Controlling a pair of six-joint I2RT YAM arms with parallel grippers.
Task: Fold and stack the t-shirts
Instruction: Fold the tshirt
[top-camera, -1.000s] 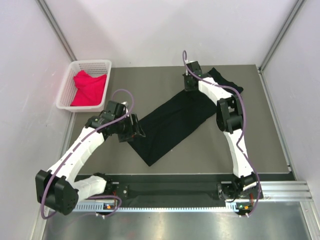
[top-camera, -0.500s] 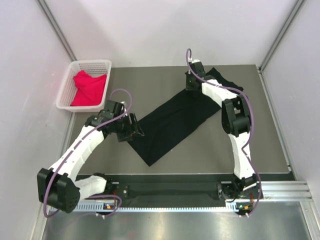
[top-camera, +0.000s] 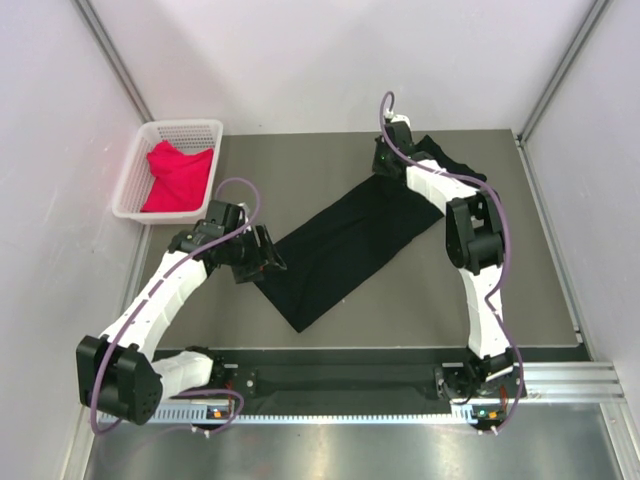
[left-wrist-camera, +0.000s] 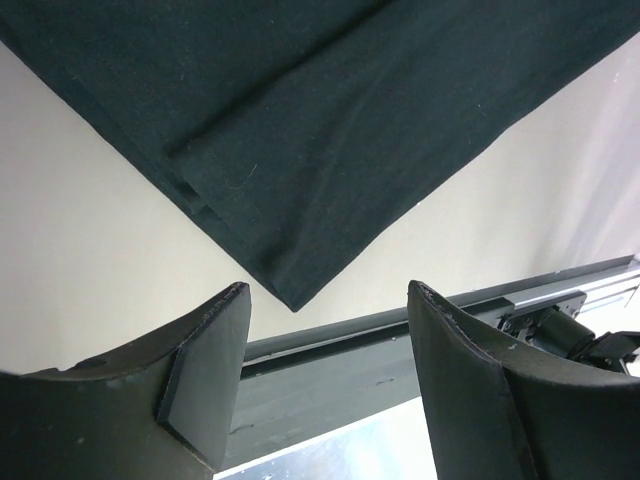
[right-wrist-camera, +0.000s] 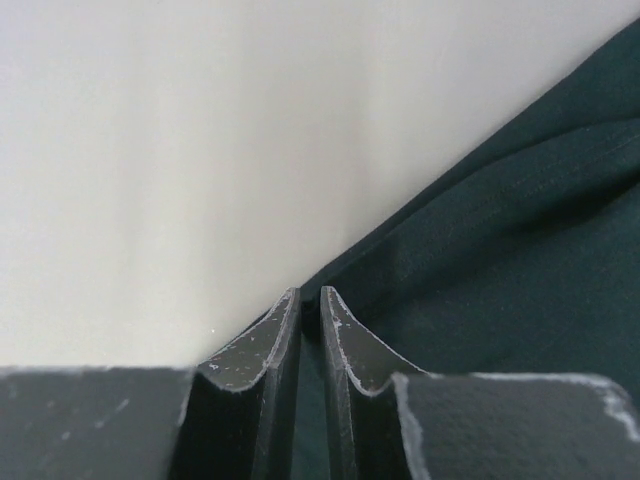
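the right gripper (right-wrist-camera: 310, 298), fingers pinched on the far edge of the black t-shirt (top-camera: 340, 245), has crept backward, tautening the cloth across the table for folding, while the left gripper (left-wrist-camera: 325, 300), fingers apart, hovers over its near corner.

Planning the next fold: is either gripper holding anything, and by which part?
The right gripper is shut on the black t-shirt, pinching its far edge. The left gripper is open by the shirt's near end and holds nothing.
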